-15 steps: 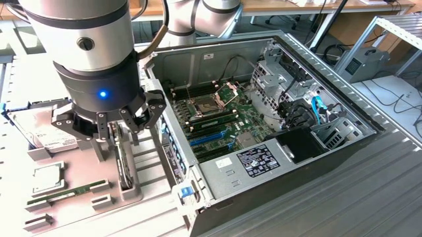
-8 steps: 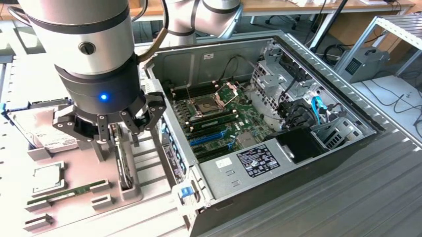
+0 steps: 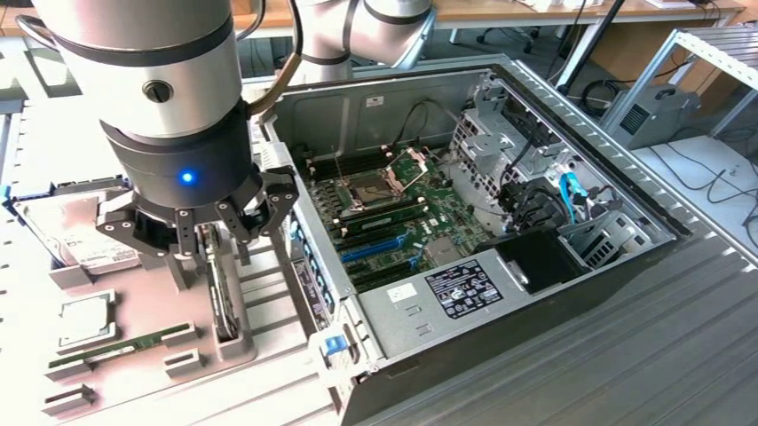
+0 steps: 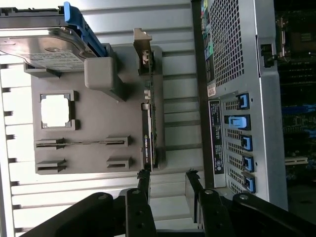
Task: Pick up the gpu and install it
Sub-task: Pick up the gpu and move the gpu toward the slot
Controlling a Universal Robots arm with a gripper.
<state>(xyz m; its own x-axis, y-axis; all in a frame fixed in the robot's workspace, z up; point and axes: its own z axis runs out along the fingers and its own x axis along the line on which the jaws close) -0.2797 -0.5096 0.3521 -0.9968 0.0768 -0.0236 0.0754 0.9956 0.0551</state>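
Grey sheet metal first: the open computer case [image 3: 355, 111] is the biggest thing here, its board exposed and its blue slots [image 3: 373, 250] holding no card that I can see. Just beside the case, along its vented back panel, lies the grey holder plate [image 3: 137, 306]. My tool [image 4: 167, 174] hangs over the plate's case-side edge, fingers spread and gripping nothing. The hard drive [image 3: 89, 235] sits on the plate, farther from the case. The gpu [image 3: 220, 297] stands on its long edge in the plate's rack, on the side nearest the case. It is right under my tool and, as far as I can tell, apart from the fingers. The memory stick [image 3: 119, 348] stands on its long edge, farther from the case than the gpu. I judge this to be the approach for the pick, with nothing installed yet. A sound hold calls for the card's thin edge centred in the gap, and in the wrist view it lines up closer to one finger.
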